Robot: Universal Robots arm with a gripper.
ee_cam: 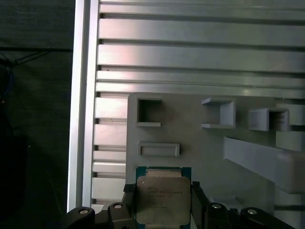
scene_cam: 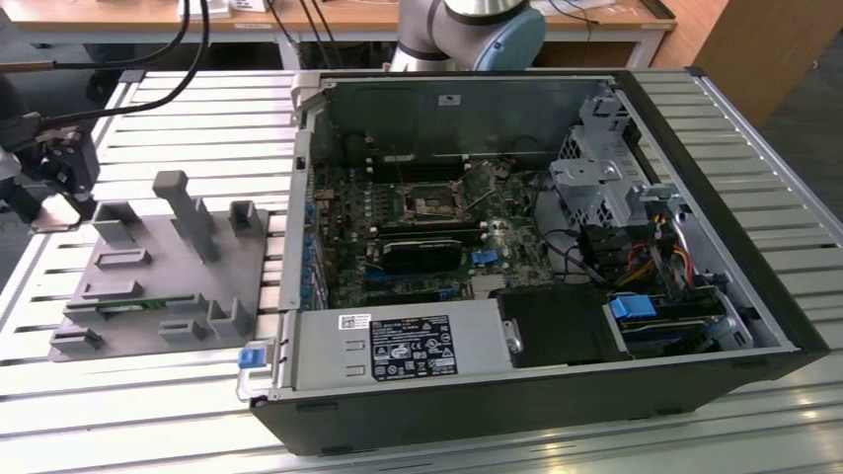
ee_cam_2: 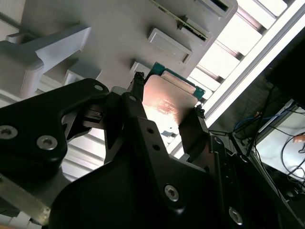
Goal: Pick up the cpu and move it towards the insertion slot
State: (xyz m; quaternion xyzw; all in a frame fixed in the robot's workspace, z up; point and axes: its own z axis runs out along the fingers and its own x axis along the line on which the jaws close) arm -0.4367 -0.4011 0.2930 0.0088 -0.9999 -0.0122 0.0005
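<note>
Cpu (ee_cam: 163, 200), square and level with metal top up, is clamped by its edges in the end effector (ee_cam: 163, 193).

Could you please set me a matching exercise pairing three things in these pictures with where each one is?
Things:
1. cpu
2. insertion slot
3. grey fixture

Places:
A. inside the open computer case
B. on the slatted table, beside the case
C. clamped in the hand

Pairs: 1-C; 2-A; 3-B
</note>
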